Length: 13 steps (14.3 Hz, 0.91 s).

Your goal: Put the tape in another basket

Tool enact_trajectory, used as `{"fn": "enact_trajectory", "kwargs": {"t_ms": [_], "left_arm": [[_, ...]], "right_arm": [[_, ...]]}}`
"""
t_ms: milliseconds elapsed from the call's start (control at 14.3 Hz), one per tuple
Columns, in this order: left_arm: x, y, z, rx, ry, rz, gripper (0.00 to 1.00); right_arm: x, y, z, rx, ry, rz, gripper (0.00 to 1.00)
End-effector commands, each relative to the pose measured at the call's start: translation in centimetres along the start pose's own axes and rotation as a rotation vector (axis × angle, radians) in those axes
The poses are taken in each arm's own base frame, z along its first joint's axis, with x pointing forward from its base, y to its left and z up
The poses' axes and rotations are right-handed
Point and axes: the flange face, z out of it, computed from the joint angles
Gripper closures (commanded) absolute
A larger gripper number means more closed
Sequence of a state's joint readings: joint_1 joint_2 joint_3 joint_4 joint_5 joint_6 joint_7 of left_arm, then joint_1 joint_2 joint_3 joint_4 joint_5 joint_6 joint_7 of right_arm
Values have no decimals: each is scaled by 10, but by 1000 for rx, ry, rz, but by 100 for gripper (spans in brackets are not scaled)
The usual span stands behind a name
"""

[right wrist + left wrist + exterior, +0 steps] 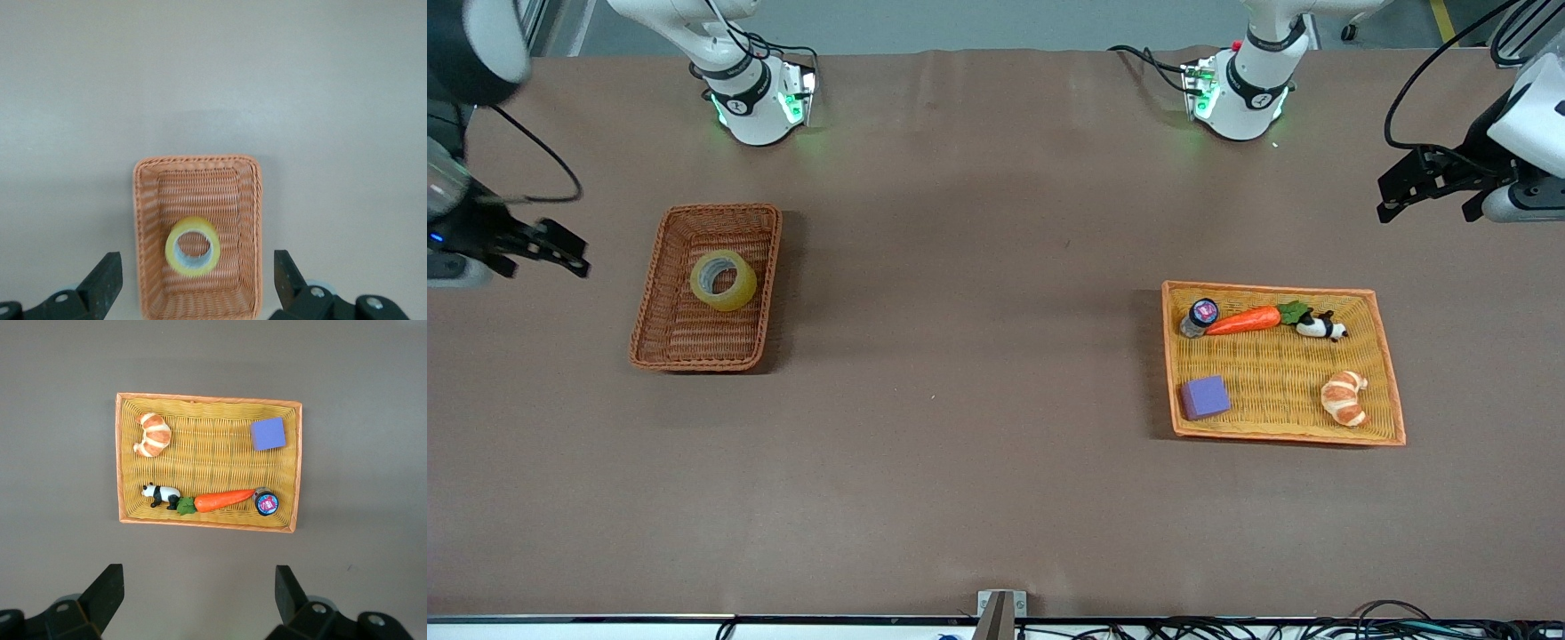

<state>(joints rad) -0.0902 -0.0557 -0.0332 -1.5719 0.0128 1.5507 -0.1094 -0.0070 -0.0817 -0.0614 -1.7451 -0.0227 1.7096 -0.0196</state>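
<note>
The yellowish tape roll (723, 280) lies flat in the reddish-brown wicker basket (660, 333) toward the right arm's end of the table. In the right wrist view the tape (193, 245) sits in the basket (150, 220). My right gripper (574, 253) is open and empty, up over the bare table beside the basket; in its wrist view (198, 270) the jaws stand wide apart. My left gripper (1392, 196) is open and empty over the bare table at the left arm's end, its jaws (199, 587) wide apart.
A yellow-orange woven tray (1280, 364) toward the left arm's end holds a purple cube (1205, 396), a croissant (1344, 397), a carrot (1245, 320), a panda figure (1323, 329) and a small bottle (1199, 316). It also shows in the left wrist view (207, 457).
</note>
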Motion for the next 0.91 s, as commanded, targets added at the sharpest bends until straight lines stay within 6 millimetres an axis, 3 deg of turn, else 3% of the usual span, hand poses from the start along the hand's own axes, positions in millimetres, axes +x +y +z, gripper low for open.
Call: {"fn": "enact_trajectory", "kwargs": {"t_ms": [0, 210, 350, 841], "left_arm": [[-1, -1, -6, -11, 43, 21, 0], [3, -2, -5, -12, 50, 20, 0], [4, -5, -13, -17, 67, 13, 0], [4, -1, -15, -11, 66, 13, 0]], "right_arm": [[3, -9, -37, 17, -22, 113, 0], [9, -12, -65, 16, 25, 108, 0], [20, -11, -66, 12, 33, 104, 0], [25, -12, -61, 10, -13, 103, 0]]}}
